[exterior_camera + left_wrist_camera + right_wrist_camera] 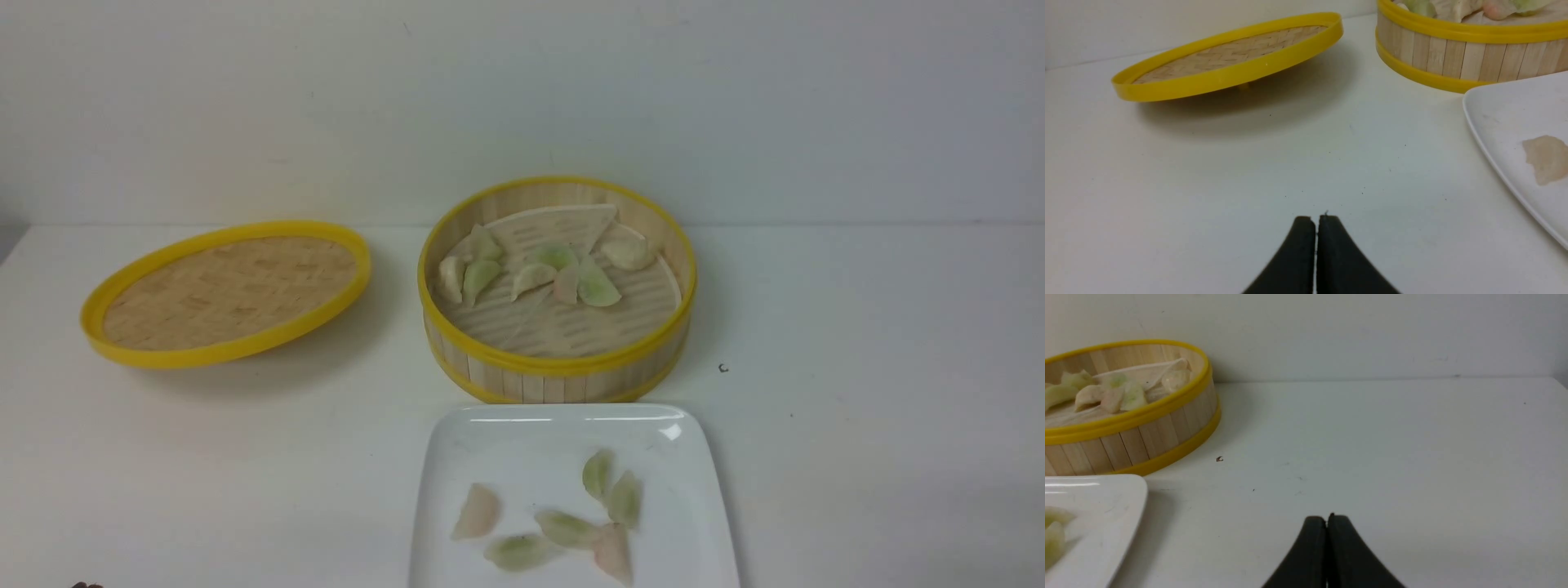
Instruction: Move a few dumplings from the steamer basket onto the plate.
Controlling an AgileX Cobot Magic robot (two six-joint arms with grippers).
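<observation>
The steamer basket [563, 371] stands at the table's middle and holds several dumplings [596, 284] on its slatted floor. The white square plate [482, 437] lies just in front of it with several dumplings [566, 527] on it. The basket [1453, 51] and the plate's edge [1494, 118] with one pale pink dumpling [1545, 157] show in the left wrist view. My left gripper [1316, 218] is shut and empty, low over the bare table left of the plate. My right gripper [1327, 517] is shut and empty, over the bare table right of the plate [1122, 498] and basket [1147, 433].
The flat woven lid [229, 290] with a yellow rim lies tilted at the left of the basket, also in the left wrist view [1229, 61]. A white wall stands behind the table. A small dark speck [722, 368] lies right of the basket.
</observation>
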